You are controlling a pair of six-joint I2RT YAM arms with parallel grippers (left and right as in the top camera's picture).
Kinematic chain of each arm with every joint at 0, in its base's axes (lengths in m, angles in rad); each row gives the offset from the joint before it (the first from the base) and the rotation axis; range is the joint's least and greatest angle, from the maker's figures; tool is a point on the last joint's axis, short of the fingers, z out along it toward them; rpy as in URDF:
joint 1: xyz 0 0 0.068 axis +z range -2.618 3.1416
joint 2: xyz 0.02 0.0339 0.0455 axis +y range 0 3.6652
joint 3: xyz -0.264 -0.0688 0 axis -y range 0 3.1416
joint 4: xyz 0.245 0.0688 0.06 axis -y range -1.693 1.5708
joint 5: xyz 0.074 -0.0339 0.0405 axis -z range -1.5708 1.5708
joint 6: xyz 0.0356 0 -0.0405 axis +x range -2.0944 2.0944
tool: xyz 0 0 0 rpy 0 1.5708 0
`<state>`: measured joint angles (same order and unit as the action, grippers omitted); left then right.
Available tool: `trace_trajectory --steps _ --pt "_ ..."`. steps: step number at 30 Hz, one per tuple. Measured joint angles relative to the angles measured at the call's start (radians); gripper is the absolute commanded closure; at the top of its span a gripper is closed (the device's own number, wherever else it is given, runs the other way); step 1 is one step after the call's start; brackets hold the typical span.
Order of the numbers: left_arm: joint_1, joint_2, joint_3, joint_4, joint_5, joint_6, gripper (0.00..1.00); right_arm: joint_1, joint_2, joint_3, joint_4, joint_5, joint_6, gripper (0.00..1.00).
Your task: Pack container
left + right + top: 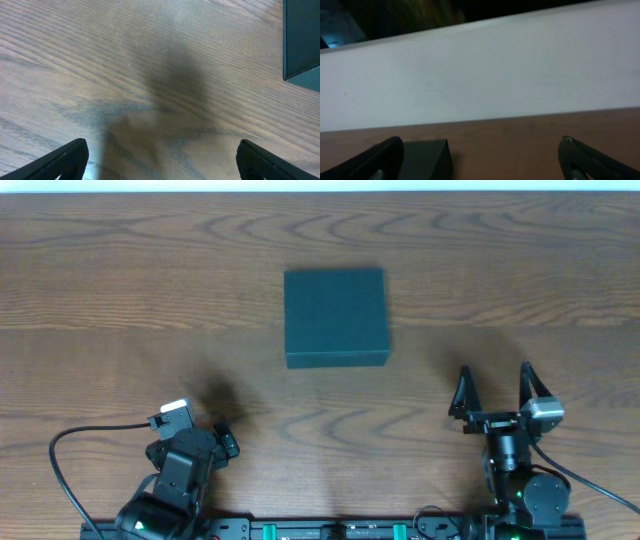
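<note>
The container (pixel 335 317), a dark teal square box with its lid shut, sits in the middle of the wooden table. Its corner shows at the upper right of the left wrist view (pixel 302 40) and low at the left of the right wrist view (pixel 427 157). My left gripper (pixel 215 430) rests near the front left edge, open, with bare wood between its fingers (pixel 67 159). My right gripper (pixel 494 390) stands at the front right, open and empty, its fingertips pointing toward the far side, well short of the container.
A white wall (pixel 480 75) rises behind the table's far edge. A black cable (pixel 70 445) loops beside the left arm's base.
</note>
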<state>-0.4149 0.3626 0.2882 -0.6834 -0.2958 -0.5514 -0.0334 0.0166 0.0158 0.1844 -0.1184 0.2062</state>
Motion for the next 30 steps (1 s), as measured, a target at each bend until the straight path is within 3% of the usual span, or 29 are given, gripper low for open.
trace_trajectory --steps 6,13,30 --pt "0.000 0.000 0.000 0.000 0.000 0.000 0.05 0.000 -0.004 -0.006 -0.047 0.003 0.014 0.01" --pt "0.000 0.000 0.000 0.001 0.000 0.000 0.05 0.000 -0.004 -0.008 -0.245 0.015 0.021 0.01" --pt "0.000 0.000 0.000 0.000 0.000 0.000 0.05 0.000 0.020 -0.008 -0.245 0.026 0.021 0.01"
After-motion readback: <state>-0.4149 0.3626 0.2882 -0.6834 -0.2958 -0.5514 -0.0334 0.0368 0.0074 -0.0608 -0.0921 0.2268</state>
